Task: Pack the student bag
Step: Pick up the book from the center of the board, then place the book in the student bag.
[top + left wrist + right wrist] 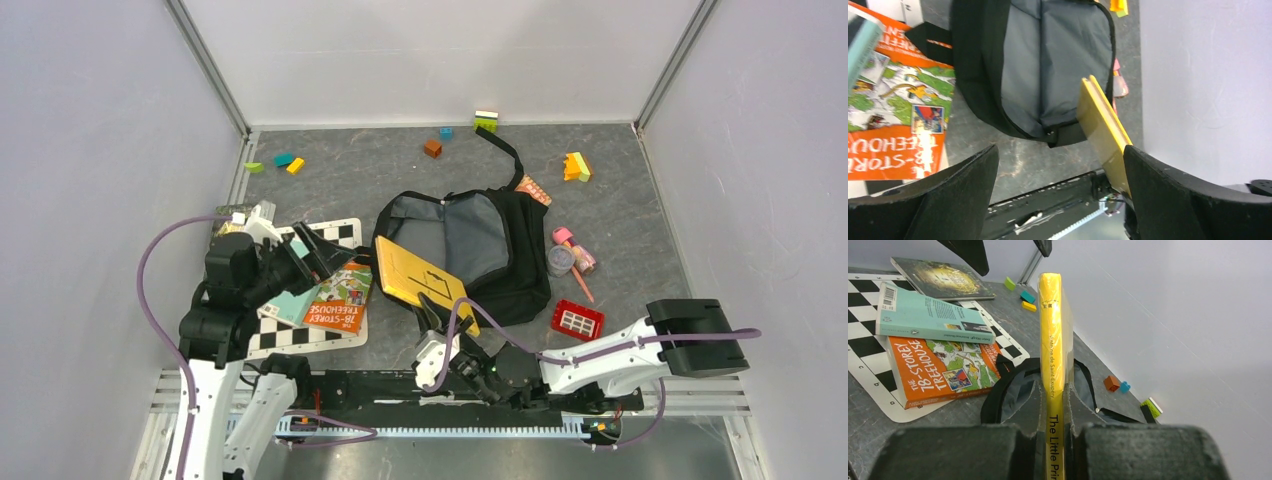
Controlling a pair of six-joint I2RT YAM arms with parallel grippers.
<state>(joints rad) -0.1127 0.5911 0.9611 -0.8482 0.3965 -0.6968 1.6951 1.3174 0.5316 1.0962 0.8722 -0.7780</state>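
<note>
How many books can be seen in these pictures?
4. A yellow book is clamped in the right gripper by the student bag; an orange book lies on the chessboard, a teal book on it, a dark book beyond. Others may hide inside the student bag.

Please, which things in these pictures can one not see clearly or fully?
- Right wrist view: the bottom edge cuts the spine title of the yellow book, held in the right claw.
- Top view: the yellow book covers part of the student bag lining.
- Right wrist view: the dark book has cover text too small to read.
- Top view: pink items, too small to name.
</note>
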